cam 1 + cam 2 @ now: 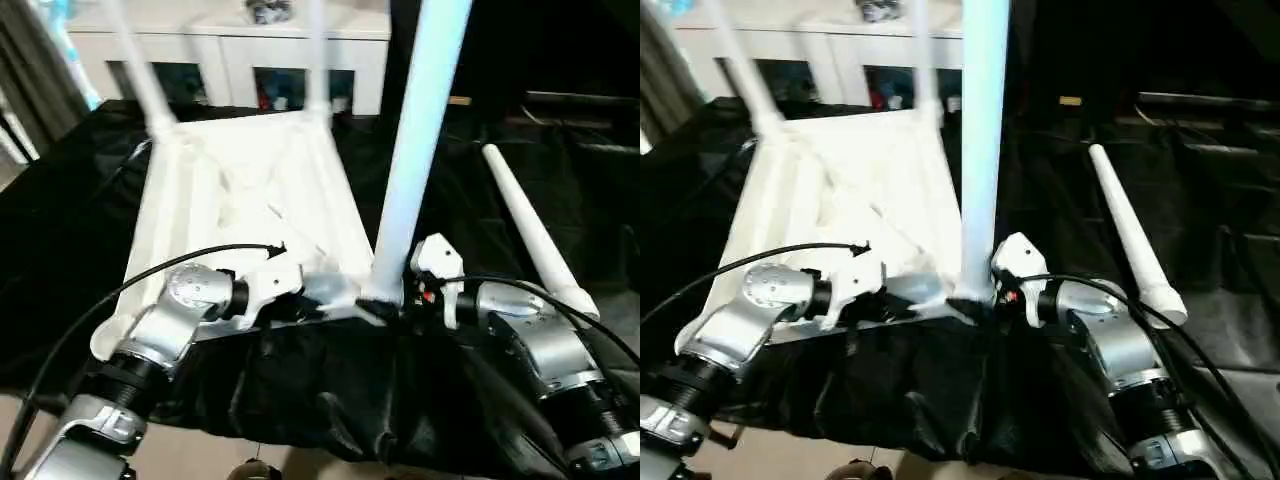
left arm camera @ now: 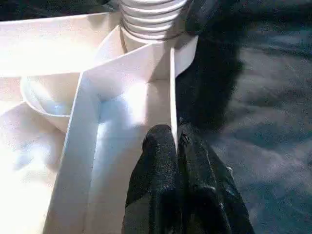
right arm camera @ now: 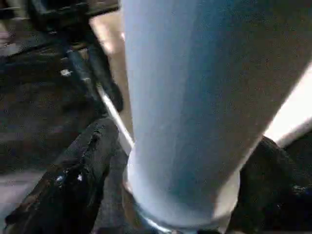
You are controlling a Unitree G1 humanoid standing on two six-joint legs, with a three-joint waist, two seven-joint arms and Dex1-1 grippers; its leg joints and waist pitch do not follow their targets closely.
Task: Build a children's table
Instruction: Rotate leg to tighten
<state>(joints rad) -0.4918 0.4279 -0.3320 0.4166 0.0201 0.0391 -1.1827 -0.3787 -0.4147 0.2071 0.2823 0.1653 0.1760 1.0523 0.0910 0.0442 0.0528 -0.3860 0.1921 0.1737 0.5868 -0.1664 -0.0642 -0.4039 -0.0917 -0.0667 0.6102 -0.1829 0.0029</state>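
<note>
The white tabletop [image 1: 240, 190] lies upside down on a black cloth, ribs up. Two legs [image 1: 135, 60] stand in its far corner sockets. A third leg [image 1: 415, 150] stands upright in the near right socket. My right gripper [image 1: 385, 305] is shut around that leg's base, its fingers [image 3: 83, 165] on either side of the tube. My left gripper [image 1: 325, 290] is shut on the tabletop's near edge wall [image 2: 171, 97], just left of that socket. A fourth leg [image 1: 530, 230] lies loose on the cloth to the right.
A white cabinet [image 1: 230, 55] with glass doors stands behind the bench. The black cloth [image 1: 330, 390] hangs over the near edge. A cable [image 1: 130, 285] loops over my left forearm.
</note>
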